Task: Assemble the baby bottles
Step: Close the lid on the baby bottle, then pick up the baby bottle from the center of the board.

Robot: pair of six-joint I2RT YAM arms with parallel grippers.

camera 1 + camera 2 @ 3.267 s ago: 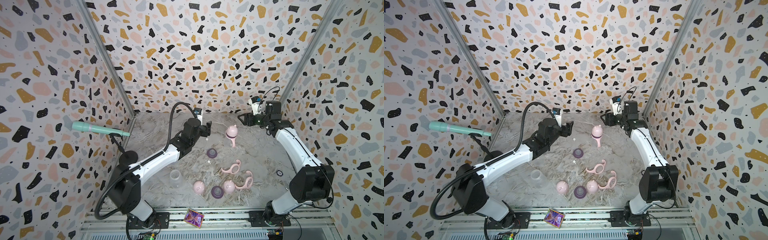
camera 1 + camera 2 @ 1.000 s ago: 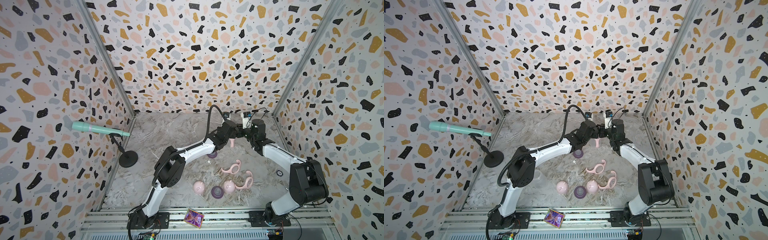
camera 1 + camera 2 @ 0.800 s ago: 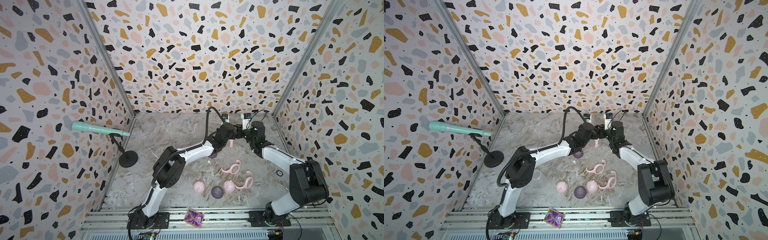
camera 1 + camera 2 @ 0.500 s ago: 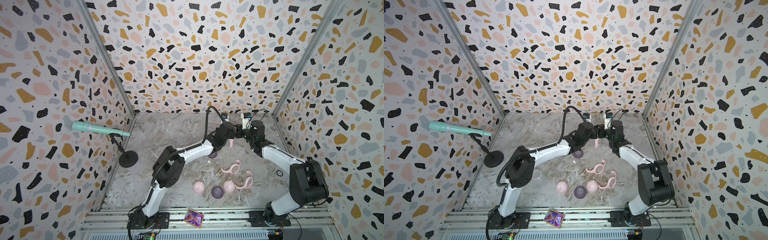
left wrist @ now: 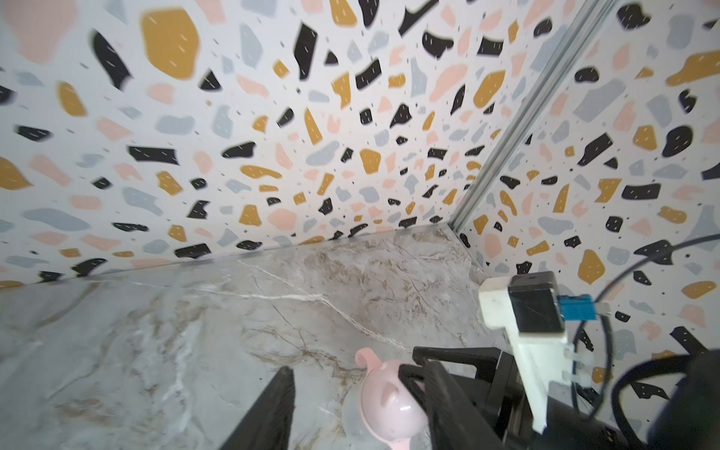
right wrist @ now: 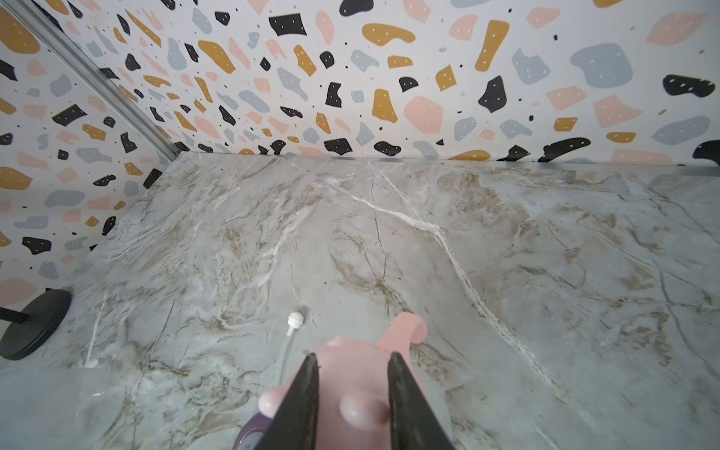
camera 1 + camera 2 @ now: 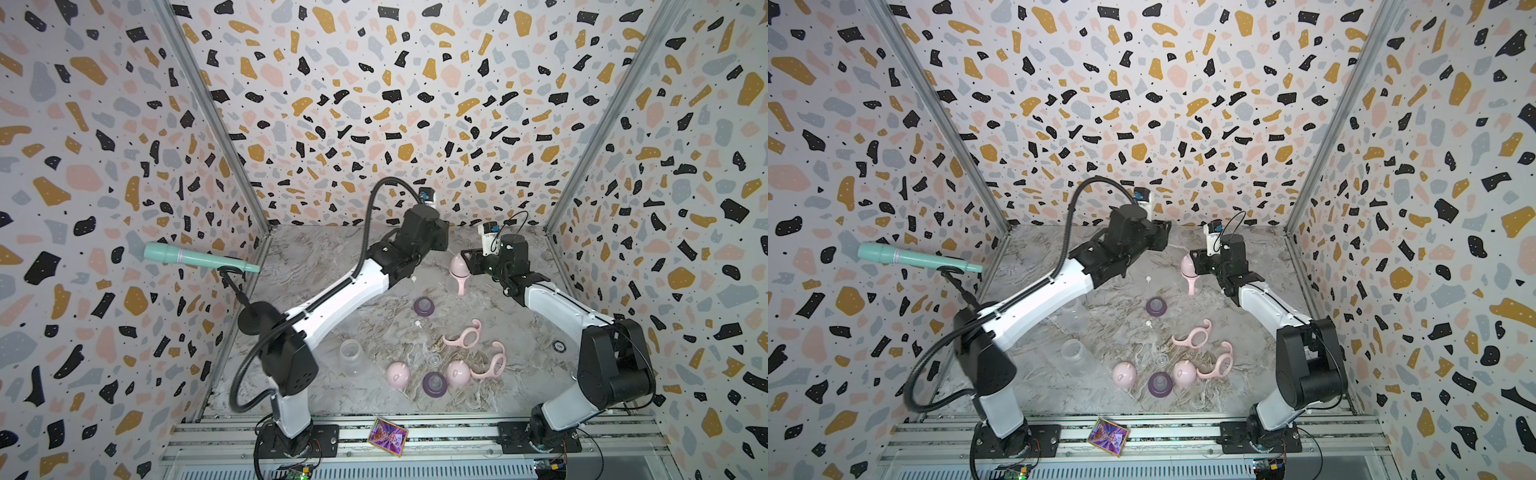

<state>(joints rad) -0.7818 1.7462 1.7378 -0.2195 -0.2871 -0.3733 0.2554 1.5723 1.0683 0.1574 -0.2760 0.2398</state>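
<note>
The right hand (image 6: 352, 360) was at the pink dome cap (image 6: 352, 393) of a baby bottle (image 7: 457, 274), right of centre toward the top of the table (image 7: 316, 266) in both top views. The left hand (image 5: 350, 374) hung just beside it, fingers parted, empty. Loose parts (image 7: 434, 383) lay at lower centre.

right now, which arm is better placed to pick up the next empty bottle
Left, probably. The left tool is open and holds nothing, while the right tool is part open at the capped bottle. A loose clear bottle stands over on the robot's left.
</note>
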